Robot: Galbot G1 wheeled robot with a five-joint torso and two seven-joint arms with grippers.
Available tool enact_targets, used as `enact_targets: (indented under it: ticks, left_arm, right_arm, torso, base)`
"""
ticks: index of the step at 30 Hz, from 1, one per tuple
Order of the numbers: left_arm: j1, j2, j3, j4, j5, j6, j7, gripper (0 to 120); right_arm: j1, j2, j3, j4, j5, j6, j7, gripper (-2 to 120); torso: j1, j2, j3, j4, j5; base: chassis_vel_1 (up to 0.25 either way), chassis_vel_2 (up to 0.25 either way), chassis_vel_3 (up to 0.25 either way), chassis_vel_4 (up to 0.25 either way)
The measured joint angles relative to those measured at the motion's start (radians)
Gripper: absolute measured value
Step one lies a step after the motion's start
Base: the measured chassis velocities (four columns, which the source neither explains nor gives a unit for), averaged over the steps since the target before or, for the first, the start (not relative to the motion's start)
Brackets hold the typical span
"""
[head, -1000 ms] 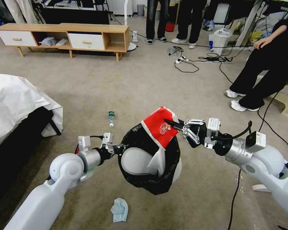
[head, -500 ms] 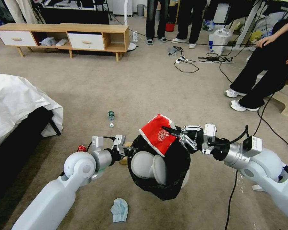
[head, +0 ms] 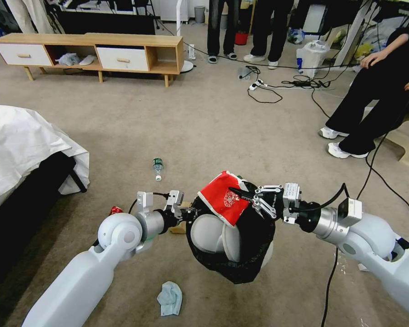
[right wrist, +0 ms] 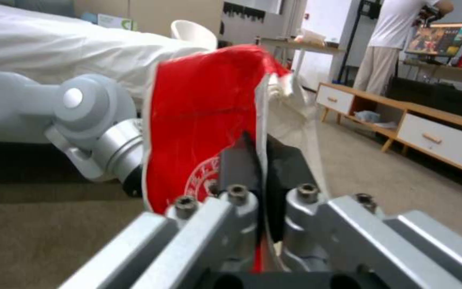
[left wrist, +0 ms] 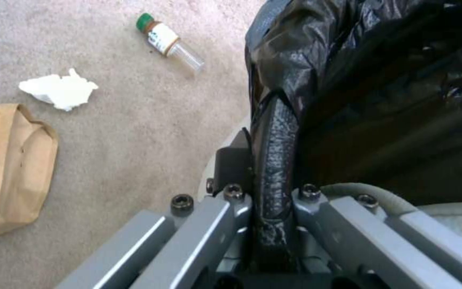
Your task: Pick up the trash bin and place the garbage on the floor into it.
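Left gripper (head: 182,211) clamped on the trash bin (head: 231,236) rim, held off the floor (head: 204,122). Right gripper (head: 243,191) pinches the red wrapper (head: 222,195) directly over the opening; advise lowering it inside the liner before release

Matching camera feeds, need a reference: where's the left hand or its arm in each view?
Head: left hand left of centre, shut on the trash bin rim.
Left wrist: its fingers pinch the bin's black liner, floor beside.
Right wrist: its arm's wrist joint beside the red wrapper.
Shared landmark: the floor carpet.
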Motion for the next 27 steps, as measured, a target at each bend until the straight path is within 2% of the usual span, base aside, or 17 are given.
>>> enact_targets:
  ticks: [1, 2, 3, 5, 6, 8, 9, 10, 11, 13, 14, 16, 17, 19, 20, 24, 27]
  left_arm:
    - [0.0, 0.0, 0.0, 0.0, 0.0, 0.0, 0.0, 2]
    - [-0.002, 0.0, 0.0, 0.001, -0.001, 0.0, 0.001, 2]
    - [-0.002, 0.0, 0.0, 0.001, -0.001, 0.0, 0.001, 2]
    - [-0.004, -0.001, 0.0, 0.002, -0.002, 0.0, 0.003, 2]
    - [-0.004, -0.001, 0.0, 0.002, -0.002, 0.0, 0.003, 2]
    - [-0.004, -0.002, 0.0, 0.004, -0.002, 0.0, 0.003, 2]
    - [-0.004, -0.002, 0.0, 0.004, -0.002, 0.0, 0.003, 2]
    - [-0.004, -0.002, 0.0, 0.004, -0.002, 0.0, 0.004, 2]
    - [-0.004, -0.002, 0.0, 0.004, -0.002, 0.0, 0.004, 2]
    - [-0.003, -0.003, -0.002, 0.004, 0.0, 0.0, 0.004, 2]
    - [-0.003, -0.003, -0.002, 0.004, 0.0, 0.0, 0.004, 2]
    - [-0.002, -0.003, -0.003, 0.004, 0.003, 0.0, 0.004, 2]
    - [-0.002, -0.003, -0.003, 0.004, 0.003, 0.0, 0.004, 2]
    - [0.003, -0.003, -0.005, 0.003, 0.007, 0.0, 0.005, 2]
    - [0.003, -0.003, -0.005, 0.003, 0.007, 0.0, 0.005, 2]
    - [0.019, -0.001, -0.024, 0.001, 0.013, 0.0, 0.005, 2]
    - [0.025, -0.001, -0.035, 0.001, 0.015, 0.0, 0.006, 2]
  right_arm:
    - [0.0, 0.0, 0.0, 0.0, 0.0, 0.0, 0.0, 6]
    - [0.002, 0.0, -0.003, -0.003, -0.002, 0.0, 0.004, 14]
    - [0.002, 0.0, -0.003, -0.003, -0.002, 0.0, 0.004, 14]
    - [0.004, 0.001, -0.005, -0.005, -0.002, 0.0, 0.005, 27]
    - [0.004, 0.001, -0.005, -0.005, -0.002, 0.0, 0.005, 27]
    - [0.003, -0.001, -0.005, -0.008, -0.003, 0.001, 0.005, 36]
    - [0.003, -0.001, -0.005, -0.008, -0.003, 0.001, 0.005, 36]
    - [0.002, -0.003, -0.004, -0.008, -0.003, 0.001, 0.004, 42]
    - [0.002, -0.003, -0.004, -0.008, -0.003, 0.001, 0.004, 42]
    - [-0.001, -0.007, 0.001, -0.008, -0.003, 0.002, 0.003, 56]
    - [-0.001, -0.007, 0.001, -0.008, -0.003, 0.002, 0.003, 56]
    - [-0.001, -0.008, 0.003, -0.004, -0.003, 0.002, 0.003, 65]
    - [-0.001, -0.008, 0.003, -0.004, -0.003, 0.002, 0.003, 65]
    - [-0.003, -0.011, 0.007, 0.0, -0.002, 0.003, 0.004, 77]
    - [-0.003, -0.011, 0.007, 0.0, -0.002, 0.003, 0.004, 77]
    - [-0.002, -0.011, 0.029, 0.014, 0.004, 0.008, 0.014, 93]
    - [0.001, -0.011, 0.044, 0.022, 0.012, 0.008, 0.022, 98]
  torso:
    - [0.0, 0.0, 0.0, 0.0, 0.0]
    - [0.0, 0.0, 0.0, 0.0001, 0.0]
    - [0.0, 0.0, 0.0, 0.0001, 0.0]
    - [0.0, 0.0, 0.0, 0.0, 0.0]
    - [0.0, 0.0, 0.0, 0.0, 0.0]
    - [0.0, 0.0, 0.0, 0.0, 0.0]
    - [0.0, 0.0, 0.0, 0.0, 0.0]
    - [0.0, 0.0, 0.0, 0.0001, 0.0]
    - [0.0, 0.0, 0.0, 0.0001, 0.0]
    - [0.0, 0.0, 0.0, 0.0, 0.0]
    - [0.0, 0.0, 0.0, 0.0, 0.0]
    - [0.0, 0.0, 0.0, 0.0, 0.0]
    - [0.0, 0.0, 0.0, 0.0, 0.0]
    - [0.0, 0.0, 0.0, 0.0, 0.0]
    - [0.0, 0.0, 0.0, 0.0, 0.0]
    - [0.0, 0.0, 0.0, 0.0, 0.0]
    - [0.0, 0.0, 0.0, 0.0, 0.0]
  base:
    - [0.0, 0.0, 0.0, 0.0]
    - [0.0, 0.0, 0.0, 0.0]
    - [0.0, 0.0, 0.0, 0.0]
    - [0.0, 0.0, 0.0, 0.0]
    - [0.0, 0.0, 0.0, 0.0]
    - [0.0, 0.0, 0.0, 0.0]
    - [0.0, 0.0, 0.0, 0.0]
    - [0.0, 0.0, 0.0, 0.0]
    - [0.0, 0.0, 0.0, 0.0]
    - [0.0, 0.0, 0.0, 0.0]
    - [0.0, 0.0, 0.0, 0.0]
    - [0.0, 0.0, 0.0, 0.0]
    - [0.0, 0.0, 0.0, 0.0]
    - [0.0, 0.0, 0.0, 0.0]
    - [0.0, 0.0, 0.0, 0.0]
    - [0.0, 0.0, 0.0, 0.0]
    - [0.0, 0.0, 0.0, 0.0]
